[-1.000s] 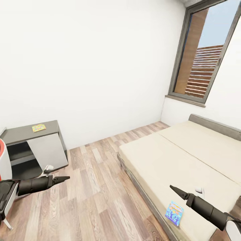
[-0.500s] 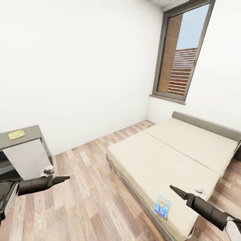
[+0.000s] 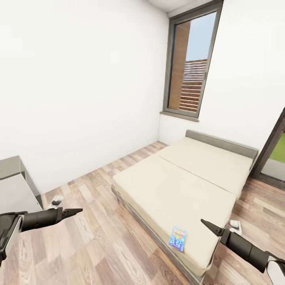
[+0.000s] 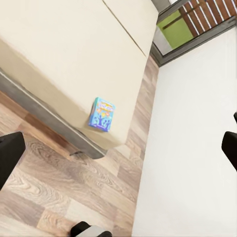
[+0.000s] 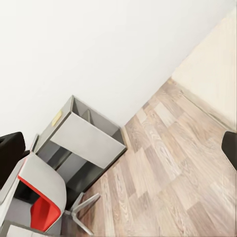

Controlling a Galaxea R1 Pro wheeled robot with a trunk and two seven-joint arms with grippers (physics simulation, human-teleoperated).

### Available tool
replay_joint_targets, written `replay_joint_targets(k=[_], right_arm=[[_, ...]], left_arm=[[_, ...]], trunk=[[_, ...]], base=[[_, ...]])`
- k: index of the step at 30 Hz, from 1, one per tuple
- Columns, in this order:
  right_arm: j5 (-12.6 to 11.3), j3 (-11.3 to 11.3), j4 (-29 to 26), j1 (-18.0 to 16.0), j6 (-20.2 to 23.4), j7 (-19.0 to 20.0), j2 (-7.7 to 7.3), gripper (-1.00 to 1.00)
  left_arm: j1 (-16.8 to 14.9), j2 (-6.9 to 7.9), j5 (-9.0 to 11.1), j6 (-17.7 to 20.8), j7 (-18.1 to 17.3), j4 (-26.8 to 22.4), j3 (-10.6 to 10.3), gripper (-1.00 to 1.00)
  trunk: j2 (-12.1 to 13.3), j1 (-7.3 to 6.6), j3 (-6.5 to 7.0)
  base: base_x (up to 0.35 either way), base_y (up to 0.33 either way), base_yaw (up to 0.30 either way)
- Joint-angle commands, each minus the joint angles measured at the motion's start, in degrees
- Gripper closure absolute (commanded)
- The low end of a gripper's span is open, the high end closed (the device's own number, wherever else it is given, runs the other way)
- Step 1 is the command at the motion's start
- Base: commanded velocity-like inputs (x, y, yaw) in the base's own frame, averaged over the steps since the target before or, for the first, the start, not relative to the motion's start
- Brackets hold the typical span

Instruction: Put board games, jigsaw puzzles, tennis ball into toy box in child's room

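Blue board game (image 3: 177, 238) on bed (image 3: 178, 186); right wrist's red chair (image 5: 37, 207); each gripper's state unclear.

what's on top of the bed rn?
One light blue board game lies flat on the beige bed, near the foot-end corner closest to the robot. The rest of the mattress shows bare. A second game isn't visible there.

Beige bed (image 3: 186, 186), light blue board game (image 3: 177, 238) near its corner
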Motion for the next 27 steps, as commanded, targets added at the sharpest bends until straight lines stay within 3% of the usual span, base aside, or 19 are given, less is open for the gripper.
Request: replay_joint_targets(k=[1, 12, 27], right_arm=[[-0.29, -0.02, 0.01, -0.07, 0.4, 0.04, 0.0, -1.0], [-0.21, 0.03, 0.06, -0.07, 0.41, -0.01, 0.05, -1.0], [-0.22, 0.02, 0.97, -0.07, 0.4, -0.05, 0.04, -1.0]], left_arm=[[-0.03, 0.0, 0.05, 0.6, -0.18, -0.05, 0.04, -1.0], [-0.03, 0.02, 0.05, 0.6, -0.18, -0.04, 0.04, -1.0], [-0.03, 0.13, 0.05, 0.6, -0.18, -0.03, 0.06, -1.0]], trunk=[[-0.13, 0.04, -0.11], [-0.13, 0.04, 0.14], [-0.13, 0.04, 0.47]], base=[[0.0, 0.0, -0.28], [0.0, 0.005, -0.28], [0.0, 0.091, -0.28]])
